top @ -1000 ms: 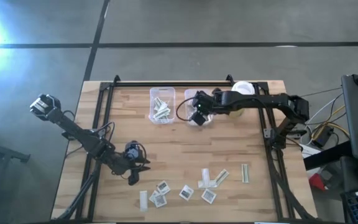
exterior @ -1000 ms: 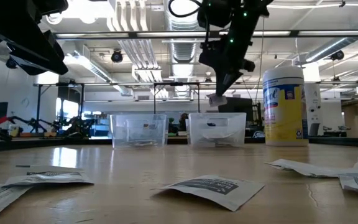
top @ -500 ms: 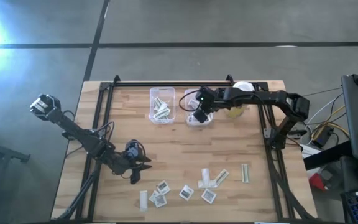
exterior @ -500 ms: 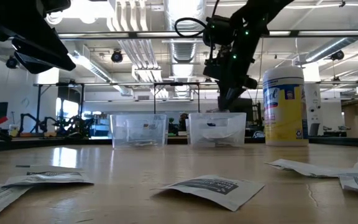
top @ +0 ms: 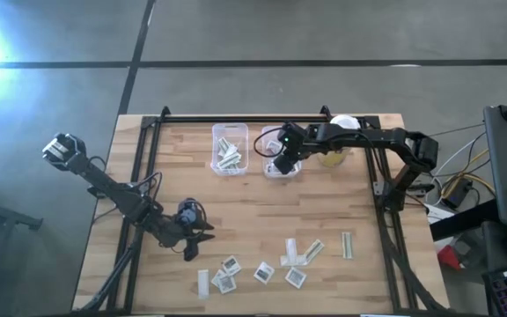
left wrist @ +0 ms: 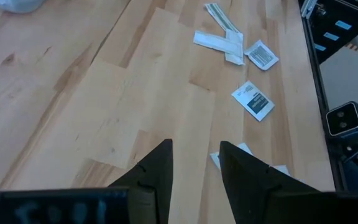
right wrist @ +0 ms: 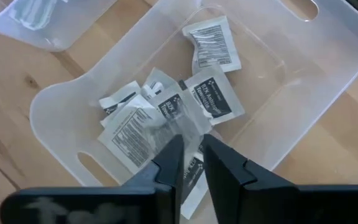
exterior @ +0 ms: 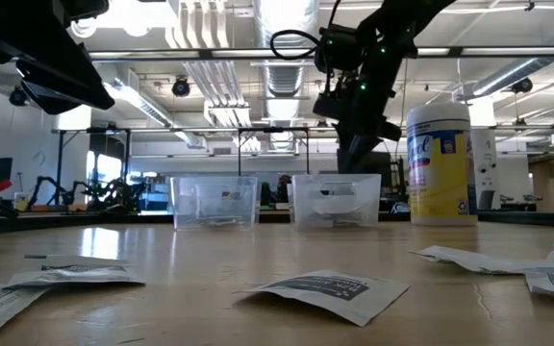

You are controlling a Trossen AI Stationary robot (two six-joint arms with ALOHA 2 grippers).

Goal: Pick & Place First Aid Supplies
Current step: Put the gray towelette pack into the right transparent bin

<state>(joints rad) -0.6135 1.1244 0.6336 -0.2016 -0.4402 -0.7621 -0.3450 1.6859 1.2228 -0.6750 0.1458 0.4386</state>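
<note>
Right pincer (right wrist: 191,163), fingers slightly parted above bin (right wrist: 328,81), has nothing at its tips. Left pincer (left wrist: 194,165) parted, empty, over worktop (left wrist: 104,93).

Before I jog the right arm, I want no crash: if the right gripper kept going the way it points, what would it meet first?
Most likely the square white packets piled in the clear bin; the right gripper points down at them, though depth is unclear.

— What's my table (top: 262,216) carrying?
— Wood top. Two clear bins (top: 230,148) upper centre, a white-lidded jar (top: 342,124) upper right.
— And lower down?
— Loose packets (top: 262,272) scattered lower centre, one narrow strip (top: 347,245) toward lower right.
</note>
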